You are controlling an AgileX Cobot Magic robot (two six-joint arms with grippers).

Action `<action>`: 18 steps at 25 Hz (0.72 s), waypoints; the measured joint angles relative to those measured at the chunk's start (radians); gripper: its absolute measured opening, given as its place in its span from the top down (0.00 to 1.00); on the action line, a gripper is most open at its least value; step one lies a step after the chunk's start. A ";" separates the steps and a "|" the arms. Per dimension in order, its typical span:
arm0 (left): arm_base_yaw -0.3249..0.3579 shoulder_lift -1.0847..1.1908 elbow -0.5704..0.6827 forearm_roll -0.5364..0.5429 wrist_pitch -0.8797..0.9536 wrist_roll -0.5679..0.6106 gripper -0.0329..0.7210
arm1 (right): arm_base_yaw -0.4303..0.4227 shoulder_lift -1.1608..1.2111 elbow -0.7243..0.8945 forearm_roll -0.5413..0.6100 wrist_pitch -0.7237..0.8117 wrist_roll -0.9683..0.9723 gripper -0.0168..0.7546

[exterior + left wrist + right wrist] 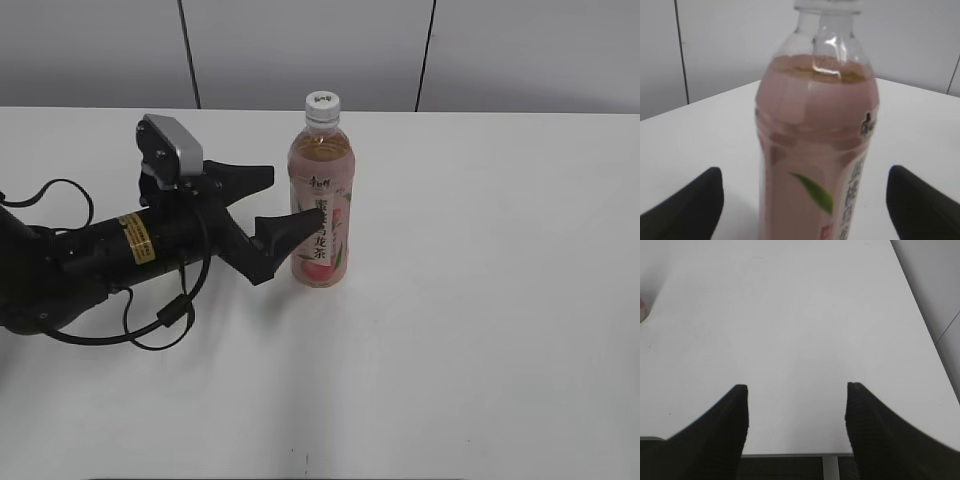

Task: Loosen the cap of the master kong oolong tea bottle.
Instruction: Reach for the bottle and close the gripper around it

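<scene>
The master kong oolong tea bottle [322, 205] stands upright on the white table [480, 300], with amber tea and a pink peach label. Its white cap [322, 103] sits on top. My left gripper [286, 198] lies low at the bottle's left side, open, one finger [255, 176] behind and one [280, 232] in front of it. In the left wrist view the bottle [815, 150] fills the middle between the jaws of the left gripper [805, 171], with clear gaps on both sides; the cap is cut off at the top. My right gripper [797, 387] hangs open over bare table.
The left arm's black cable [165, 315] hangs in loops from the arm. A grey panelled wall [300, 50] runs behind the table. The table's edge [790, 455] shows just under the right gripper. A pink sliver [641, 310] sits at that view's left border.
</scene>
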 joint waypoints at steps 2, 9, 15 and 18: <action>-0.016 0.000 -0.009 0.001 0.000 0.000 0.16 | 0.000 0.000 0.000 0.000 0.000 0.000 0.37; -0.038 0.000 -0.047 -0.013 0.000 0.000 0.15 | 0.000 0.000 0.000 0.000 0.000 0.000 0.37; -0.038 0.000 -0.055 -0.022 -0.001 0.000 0.15 | 0.000 0.000 0.000 0.000 0.000 0.000 0.37; -0.039 0.000 -0.055 -0.022 -0.001 0.000 0.15 | 0.000 0.000 0.000 0.000 0.000 0.000 0.37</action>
